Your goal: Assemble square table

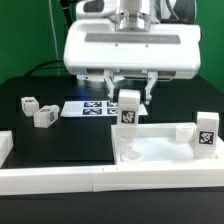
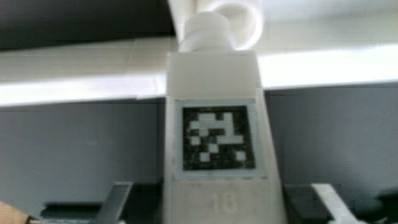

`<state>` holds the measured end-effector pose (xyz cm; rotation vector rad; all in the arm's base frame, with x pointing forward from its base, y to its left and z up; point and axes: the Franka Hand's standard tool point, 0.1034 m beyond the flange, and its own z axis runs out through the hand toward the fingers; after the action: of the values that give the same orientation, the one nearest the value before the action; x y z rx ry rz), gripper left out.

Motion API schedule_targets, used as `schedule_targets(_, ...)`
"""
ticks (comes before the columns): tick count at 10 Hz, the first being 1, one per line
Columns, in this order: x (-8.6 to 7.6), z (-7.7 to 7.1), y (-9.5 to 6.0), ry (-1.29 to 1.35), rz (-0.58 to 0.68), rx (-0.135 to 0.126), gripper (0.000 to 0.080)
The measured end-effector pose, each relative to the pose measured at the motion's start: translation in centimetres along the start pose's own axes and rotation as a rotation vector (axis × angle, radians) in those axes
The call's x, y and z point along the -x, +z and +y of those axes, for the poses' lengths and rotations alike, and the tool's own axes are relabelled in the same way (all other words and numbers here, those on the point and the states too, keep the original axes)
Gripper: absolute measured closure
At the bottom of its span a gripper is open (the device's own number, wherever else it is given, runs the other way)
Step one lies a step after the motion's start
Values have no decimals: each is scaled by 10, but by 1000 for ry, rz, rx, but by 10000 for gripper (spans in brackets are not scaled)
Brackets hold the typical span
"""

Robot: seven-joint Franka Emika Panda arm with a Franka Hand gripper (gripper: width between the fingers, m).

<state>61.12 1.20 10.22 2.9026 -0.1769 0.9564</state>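
The gripper (image 1: 129,94) is closed, with its fingers (image 2: 121,200) on either side of an upright tagged leg (image 1: 128,108) and against its sides. The leg is held above the left corner of the square tabletop panel (image 1: 165,152), at lower right of the exterior view. A second leg (image 1: 207,130) stands at the panel's right edge. Two loose legs (image 1: 36,110) lie at middle left, near the marker board (image 1: 92,108).

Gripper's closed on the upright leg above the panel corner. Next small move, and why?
Probably lower the leg into the corner. The leg is upright above a corner of the square panel, and the gripper has closed on it and holds it. It is not seated yet.
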Motion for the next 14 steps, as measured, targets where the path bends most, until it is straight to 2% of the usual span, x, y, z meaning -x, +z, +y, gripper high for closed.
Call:
schedule_targets(12,-10,0,12,-3,3,11,508)
schedule_targets(14,-10,0,12,-7,3,11,218)
